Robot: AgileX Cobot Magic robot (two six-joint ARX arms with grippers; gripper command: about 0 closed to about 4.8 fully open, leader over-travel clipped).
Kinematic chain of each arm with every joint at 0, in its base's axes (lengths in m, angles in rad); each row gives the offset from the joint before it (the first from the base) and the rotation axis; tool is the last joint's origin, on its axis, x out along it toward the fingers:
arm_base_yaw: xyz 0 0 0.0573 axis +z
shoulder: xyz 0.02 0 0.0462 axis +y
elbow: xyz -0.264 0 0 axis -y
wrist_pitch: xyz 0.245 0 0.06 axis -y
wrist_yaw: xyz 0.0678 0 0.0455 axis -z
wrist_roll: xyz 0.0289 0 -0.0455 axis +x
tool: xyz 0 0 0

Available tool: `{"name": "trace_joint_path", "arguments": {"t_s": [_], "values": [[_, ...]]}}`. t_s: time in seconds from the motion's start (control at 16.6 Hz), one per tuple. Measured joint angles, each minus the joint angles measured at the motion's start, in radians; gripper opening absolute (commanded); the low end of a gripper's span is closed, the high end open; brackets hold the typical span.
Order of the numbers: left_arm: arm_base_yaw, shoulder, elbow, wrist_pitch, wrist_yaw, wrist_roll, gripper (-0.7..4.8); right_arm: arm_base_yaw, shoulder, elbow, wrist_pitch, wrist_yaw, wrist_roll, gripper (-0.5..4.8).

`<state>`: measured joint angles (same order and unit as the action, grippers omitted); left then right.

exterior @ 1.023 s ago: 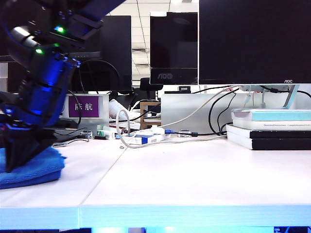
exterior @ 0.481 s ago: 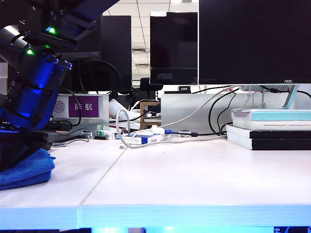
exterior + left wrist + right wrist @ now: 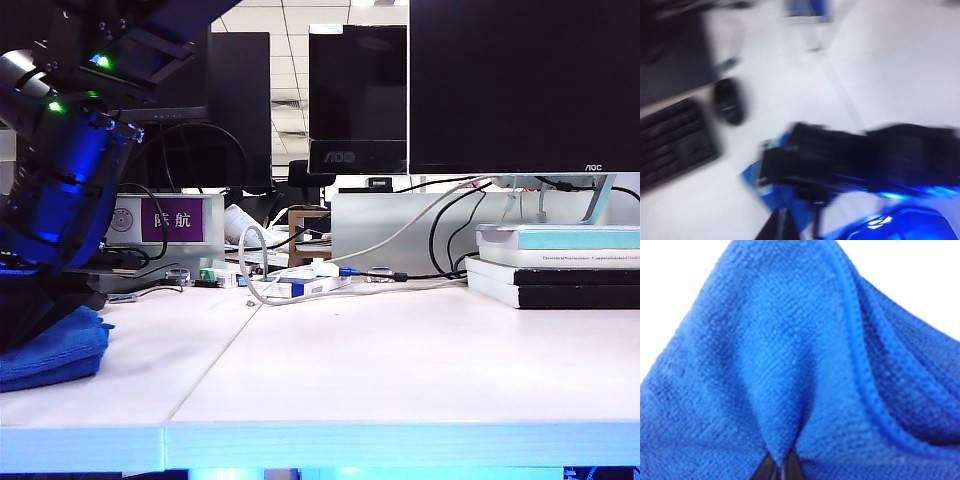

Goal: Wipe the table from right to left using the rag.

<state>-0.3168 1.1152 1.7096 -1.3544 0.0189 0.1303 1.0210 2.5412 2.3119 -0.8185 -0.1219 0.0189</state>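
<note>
the right gripper [image 3: 779,467] is pinched shut on the rag [image 3: 765,365] at the table's [image 3: 400,370] 9 o'clock edge. the left gripper's [image 3: 782,227] state i cannot tell; blurred.

White table [image 3: 400,380] with a panel seam; blue rag [image 3: 55,350] at its left edge; stacked books [image 3: 560,265] far right

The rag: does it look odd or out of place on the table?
Nothing is spilled or damaged. The rag lies bunched at the far left of the table, pinched by the shut right gripper. The left gripper hangs close by, too blurred to read.
</note>
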Motion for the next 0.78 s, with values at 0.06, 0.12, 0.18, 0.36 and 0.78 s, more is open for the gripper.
{"name": "trace_joint_path", "arguments": {"t_s": [0.06, 0.12, 0.18, 0.36, 0.78], "values": [[0.033, 0.003, 0.0, 0.0, -0.005, -0.003, -0.05, 0.0, 0.0, 0.002, -0.008, 0.016, 0.0, -0.03], [0.074, 0.003, 0.0, 0.0, 0.0, -0.004, -0.05, 0.0, -0.001, 0.004, -0.022, 0.031, 0.0, -0.03], [0.117, 0.003, -0.003, 0.0, 0.008, -0.004, -0.05, 0.0, -0.003, 0.005, -0.032, 0.039, 0.0, -0.03], [0.175, 0.018, -0.006, -0.002, 0.01, -0.008, -0.05, 0.0, -0.006, 0.017, -0.082, 0.082, -0.002, -0.03], [0.259, 0.086, -0.155, 0.07, 0.224, 0.036, -0.05, -0.002, 0.002, 0.064, -0.159, 0.097, -0.006, -0.03]]}}
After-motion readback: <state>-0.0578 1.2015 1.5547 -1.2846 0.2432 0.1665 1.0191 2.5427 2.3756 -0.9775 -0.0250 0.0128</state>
